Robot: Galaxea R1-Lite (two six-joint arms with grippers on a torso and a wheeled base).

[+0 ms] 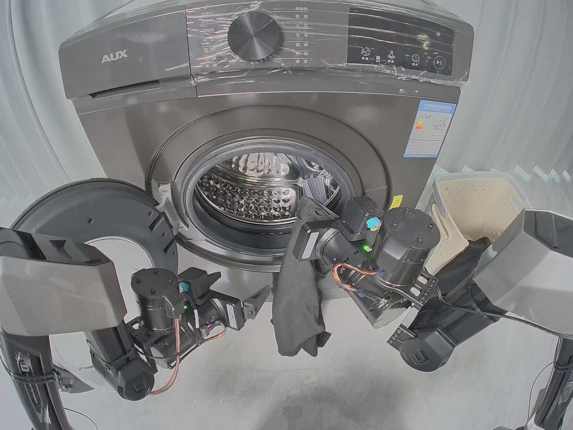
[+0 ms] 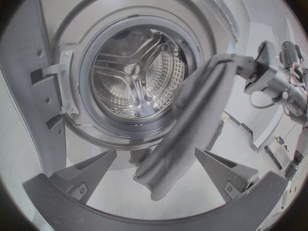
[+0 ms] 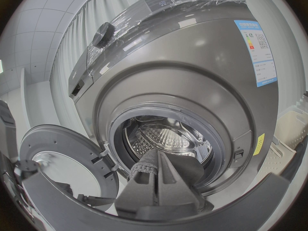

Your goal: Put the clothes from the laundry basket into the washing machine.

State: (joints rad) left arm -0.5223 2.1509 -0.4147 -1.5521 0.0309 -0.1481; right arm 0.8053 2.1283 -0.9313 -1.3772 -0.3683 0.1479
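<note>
Pale curtains [image 1: 525, 91] behind — right gripper [image 3: 158, 166] clamps dark garment [image 1: 296, 306] before washing machine [image 1: 262, 108].

backdrop: pale pleated curtain [image 1: 36, 91] | smooth grey floor [image 1: 358, 389] | tiled ceiling [image 3: 41, 16]

L arm [image 1: 156, 306], R arm [image 1: 401, 240]: black cyl. joints, grey shells, orange cables, green LEDs. L claw [image 2: 154, 154] dk grey, textured pads [image 2: 200, 156].

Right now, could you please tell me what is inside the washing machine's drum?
Only bare metal shows inside the drum, no clothes. The dark garment hanging from the right hand at the opening covers part of the drum, so that bit cannot be checked.
</note>
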